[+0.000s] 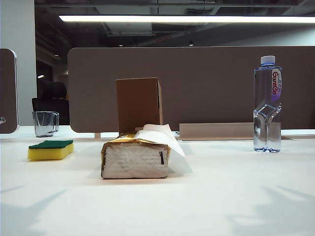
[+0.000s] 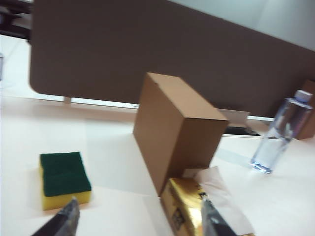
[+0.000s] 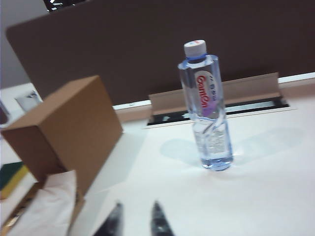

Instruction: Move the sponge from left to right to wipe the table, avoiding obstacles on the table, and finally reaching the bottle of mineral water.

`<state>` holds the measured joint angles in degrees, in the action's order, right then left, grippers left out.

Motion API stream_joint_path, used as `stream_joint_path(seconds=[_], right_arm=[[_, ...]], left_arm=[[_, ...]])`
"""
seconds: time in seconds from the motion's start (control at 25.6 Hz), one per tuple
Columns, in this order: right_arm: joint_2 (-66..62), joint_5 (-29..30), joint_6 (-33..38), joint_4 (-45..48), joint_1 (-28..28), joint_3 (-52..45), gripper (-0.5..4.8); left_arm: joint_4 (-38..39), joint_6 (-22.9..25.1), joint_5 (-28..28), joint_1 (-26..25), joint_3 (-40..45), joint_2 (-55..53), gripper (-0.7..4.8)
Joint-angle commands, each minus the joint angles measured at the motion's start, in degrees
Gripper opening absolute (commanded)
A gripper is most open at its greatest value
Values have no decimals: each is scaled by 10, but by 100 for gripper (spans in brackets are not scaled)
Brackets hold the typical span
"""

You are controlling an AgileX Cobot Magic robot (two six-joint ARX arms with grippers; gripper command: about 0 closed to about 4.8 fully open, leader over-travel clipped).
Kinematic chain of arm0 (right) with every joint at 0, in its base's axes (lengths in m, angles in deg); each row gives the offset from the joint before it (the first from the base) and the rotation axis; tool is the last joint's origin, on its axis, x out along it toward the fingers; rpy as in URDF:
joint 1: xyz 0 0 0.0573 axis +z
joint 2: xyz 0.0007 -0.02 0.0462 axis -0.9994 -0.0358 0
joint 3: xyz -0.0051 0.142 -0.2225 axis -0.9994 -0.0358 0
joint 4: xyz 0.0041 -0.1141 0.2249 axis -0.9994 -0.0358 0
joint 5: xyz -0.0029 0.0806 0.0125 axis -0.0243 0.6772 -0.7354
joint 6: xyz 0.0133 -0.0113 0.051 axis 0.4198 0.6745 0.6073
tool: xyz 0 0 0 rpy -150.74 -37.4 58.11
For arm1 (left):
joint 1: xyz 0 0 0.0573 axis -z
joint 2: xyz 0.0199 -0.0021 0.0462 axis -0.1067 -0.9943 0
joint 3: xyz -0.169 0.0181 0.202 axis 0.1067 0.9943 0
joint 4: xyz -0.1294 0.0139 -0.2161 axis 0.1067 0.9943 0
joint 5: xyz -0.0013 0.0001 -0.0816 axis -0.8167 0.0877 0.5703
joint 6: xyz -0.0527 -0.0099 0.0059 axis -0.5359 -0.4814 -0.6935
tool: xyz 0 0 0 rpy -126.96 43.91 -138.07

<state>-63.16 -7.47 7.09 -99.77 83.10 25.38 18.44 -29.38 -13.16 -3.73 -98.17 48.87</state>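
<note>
Sponge (image 1: 50, 149) flat near the left edge of the table (image 1: 216, 196), green side up. Tissue pack (image 1: 136, 158) and brown box (image 1: 139, 104) mid-table, bottle (image 1: 267, 104) toward the right edge. Left gripper (image 2: 138, 222) spread wide, holding nothing, sponge ahead to the left. Right gripper (image 3: 135, 219) slightly apart, holding nothing, bottle ahead.

Matt white table (image 1: 206, 196) — foam sponge (image 1: 50, 150), cardboard box (image 1: 139, 104), clear plastic bottle (image 1: 267, 104).
</note>
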Motion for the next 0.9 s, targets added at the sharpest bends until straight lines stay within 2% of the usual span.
stream_joint_path(seconds=[0.04,0.2,0.35,0.51,0.62,0.9], right_arm=[[-2,43,24,-76,0,42,93],[-2,59,28,-128,0,79,96],[-6,64,41,-150,0,108,118],[-27,87,72,-159,0,136,118],[-74,156,101,-160,0,163,119],[-141,205,101,-159,0,204,220]], left_arm=[[28,-4,12,0,-31,-1,330],[46,-6,12,0,-57,-2,382],[53,-39,12,0,-81,-13,446],[73,-51,49,0,-118,-57,450],[76,-48,63,0,-177,-135,450],[74,-51,72,0,-254,-284,450]])
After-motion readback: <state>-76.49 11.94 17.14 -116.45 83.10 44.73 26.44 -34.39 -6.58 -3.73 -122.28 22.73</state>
